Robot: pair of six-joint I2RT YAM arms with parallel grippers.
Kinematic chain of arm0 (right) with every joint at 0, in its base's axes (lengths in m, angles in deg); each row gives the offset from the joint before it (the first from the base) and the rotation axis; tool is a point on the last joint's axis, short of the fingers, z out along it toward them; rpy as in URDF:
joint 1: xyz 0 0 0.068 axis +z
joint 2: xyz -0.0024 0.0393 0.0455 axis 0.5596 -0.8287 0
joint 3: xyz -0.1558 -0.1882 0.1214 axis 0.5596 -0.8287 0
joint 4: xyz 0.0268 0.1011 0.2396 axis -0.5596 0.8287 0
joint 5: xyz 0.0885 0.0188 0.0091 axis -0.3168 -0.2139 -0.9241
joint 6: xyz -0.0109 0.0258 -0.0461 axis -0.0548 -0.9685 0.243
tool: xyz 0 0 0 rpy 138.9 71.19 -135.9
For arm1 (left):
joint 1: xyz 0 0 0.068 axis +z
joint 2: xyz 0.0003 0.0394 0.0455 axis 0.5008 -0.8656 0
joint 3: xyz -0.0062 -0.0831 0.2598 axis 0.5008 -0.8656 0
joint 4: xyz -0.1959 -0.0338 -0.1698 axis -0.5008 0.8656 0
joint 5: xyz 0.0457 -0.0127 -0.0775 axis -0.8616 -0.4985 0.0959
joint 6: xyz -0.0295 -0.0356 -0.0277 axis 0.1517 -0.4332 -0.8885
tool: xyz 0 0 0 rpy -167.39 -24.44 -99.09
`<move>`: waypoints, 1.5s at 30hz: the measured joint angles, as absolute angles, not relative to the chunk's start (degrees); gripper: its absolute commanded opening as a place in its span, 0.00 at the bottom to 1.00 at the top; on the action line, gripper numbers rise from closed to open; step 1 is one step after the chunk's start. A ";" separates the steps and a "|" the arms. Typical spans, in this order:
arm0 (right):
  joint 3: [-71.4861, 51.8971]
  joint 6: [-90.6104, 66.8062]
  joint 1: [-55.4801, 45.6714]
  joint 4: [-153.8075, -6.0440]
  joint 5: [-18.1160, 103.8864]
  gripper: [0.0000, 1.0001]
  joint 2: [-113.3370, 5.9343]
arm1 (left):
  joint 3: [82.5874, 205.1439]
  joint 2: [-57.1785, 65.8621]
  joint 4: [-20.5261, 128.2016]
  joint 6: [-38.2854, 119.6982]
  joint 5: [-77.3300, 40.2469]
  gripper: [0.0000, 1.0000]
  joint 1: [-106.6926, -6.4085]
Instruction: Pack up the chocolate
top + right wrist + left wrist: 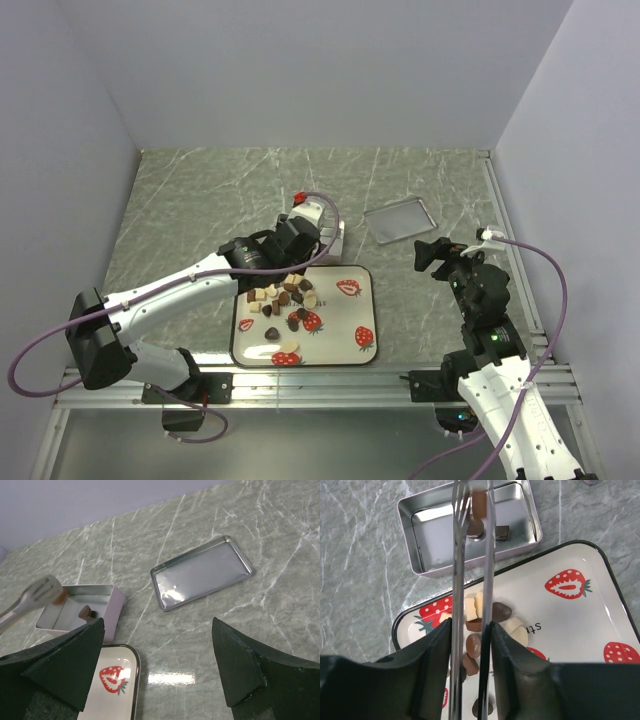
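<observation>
Several small dark brown, light brown and cream-white chocolate pieces [285, 295] lie on the left half of a white strawberry-print tray [352, 305]. My left gripper [470, 627] is partly open around metal tongs [472, 555]. The tong tips let go of one brown chocolate [479, 504] above an open tin box [420, 530] with pink walls. Two dark pieces [501, 532] lie inside the tin. The right wrist view shows the tongs [35, 597] over the tin [112, 612]. My right gripper [157, 630] is open and empty, right of the tray.
The tin's flat metal lid [400, 218] lies on the marble table behind and right of the tray; it also shows in the right wrist view [200, 572]. Purple walls close in the back and both sides.
</observation>
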State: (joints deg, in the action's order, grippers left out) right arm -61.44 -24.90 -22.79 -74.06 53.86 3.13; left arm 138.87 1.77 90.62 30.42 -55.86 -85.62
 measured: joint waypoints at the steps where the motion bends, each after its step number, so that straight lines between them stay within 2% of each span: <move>1: -61.44 -24.90 -22.79 -74.06 53.84 0.94 3.13 | 138.87 1.77 90.60 30.44 -55.82 0.46 -85.62; 5: -61.44 -24.90 -22.79 -74.06 53.71 0.94 3.13 | 138.87 1.75 90.66 30.37 -55.62 0.48 -85.58; 9: -61.44 -24.90 -22.79 -74.08 53.68 0.94 3.11 | 138.79 1.75 90.57 30.37 -55.56 0.43 -85.58; 21: -61.44 -24.92 -22.79 -74.08 53.68 0.94 3.11 | 135.73 4.29 90.90 29.43 -54.53 0.41 -85.84; 45: -61.44 -24.90 -22.79 -74.19 53.49 0.94 2.78 | 129.61 12.55 101.37 19.97 -53.46 0.43 -95.74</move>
State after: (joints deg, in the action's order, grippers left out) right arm -61.44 -24.90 -22.79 -74.19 53.49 2.78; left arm 129.61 12.55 101.37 19.97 -53.46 -95.74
